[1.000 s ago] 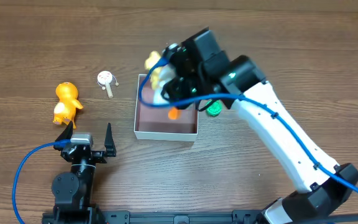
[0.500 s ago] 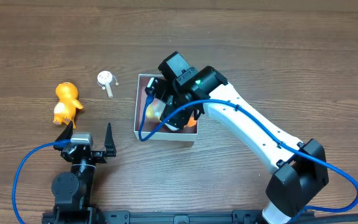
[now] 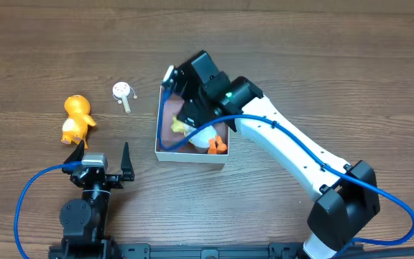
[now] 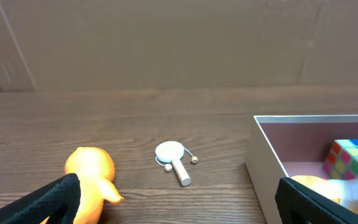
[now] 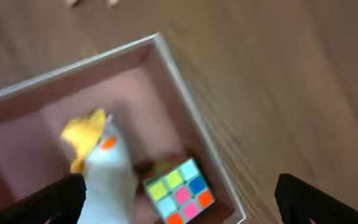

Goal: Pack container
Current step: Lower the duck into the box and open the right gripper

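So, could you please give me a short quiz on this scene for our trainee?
1. True or false: the cube lies inside the container.
2. Which toy lies outside the container? A) orange duck B) cube C) white duck
3. Fill in: the left gripper is ___, holding nothing.
Key: 1 true; 2 A; 3 open.

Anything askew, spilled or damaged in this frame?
Nothing spilled or damaged. The white bird toy lies on its side in the container, beside the colour cube; the orange duck and white paddle sit outside on the table.
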You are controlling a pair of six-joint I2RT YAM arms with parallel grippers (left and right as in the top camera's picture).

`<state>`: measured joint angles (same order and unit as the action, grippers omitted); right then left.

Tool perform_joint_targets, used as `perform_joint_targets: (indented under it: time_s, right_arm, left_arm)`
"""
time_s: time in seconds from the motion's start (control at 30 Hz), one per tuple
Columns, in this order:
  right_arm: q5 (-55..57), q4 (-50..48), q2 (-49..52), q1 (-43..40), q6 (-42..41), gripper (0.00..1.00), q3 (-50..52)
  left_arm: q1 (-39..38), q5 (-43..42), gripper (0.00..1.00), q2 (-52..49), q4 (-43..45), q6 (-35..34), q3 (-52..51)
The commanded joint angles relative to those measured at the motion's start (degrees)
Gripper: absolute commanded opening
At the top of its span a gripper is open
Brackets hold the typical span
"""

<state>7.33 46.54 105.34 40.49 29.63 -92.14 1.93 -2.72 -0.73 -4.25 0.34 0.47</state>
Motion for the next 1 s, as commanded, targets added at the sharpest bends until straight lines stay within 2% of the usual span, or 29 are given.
perform_joint_targets:
  time_s: [0.0,0.07,0.1,0.13,0.17,0.37,0.8,0.97]
  right_arm:
    - [-1.3,-1.6,0.2,-0.1,-14.4,0.92,-1.2]
    - [-8.0,-1.7,0.6,-0.1,-14.9,0.77,-0.7]
    - [-10.8,-1.9,1.5,-0.1,-15.0,0.58,-0.7]
    - [-11.4,-2.0,2.5,-0.1,-15.1,0.45,-0.7]
    - [-11.3,-1.9,3.7,-0.1,-15.7,0.36,-0.7]
    - [-11.3,0.5,11.6,-0.1,-17.9,0.22,-0.7]
    - [-11.3,11.3,11.7,-0.1,-17.6,0.17,-0.7]
    - [-11.9,12.4,11.7,0.0,-15.6,0.15,-0.7]
  left_arm:
    - [0.3,0.2,1.00,0.5,0.0,0.5,-0.2]
    - [0.3,0.2,1.00,0.5,0.0,0.5,-0.2]
    - [0.3,0.2,1.00,0.5,0.0,0.5,-0.2]
    - [0.3,0.2,1.00,0.5,0.0,0.5,-0.2]
    - [0.3,0.2,1.00,0.5,0.0,0.5,-0.2]
    - [0.3,0.2,1.00,0.5,0.0,0.5,-0.2]
    - [0.3,0.2,1.00,0.5,0.0,0.5,-0.2]
    - [0.3,0.2,1.00,0.5,0.0,0.5,-0.2]
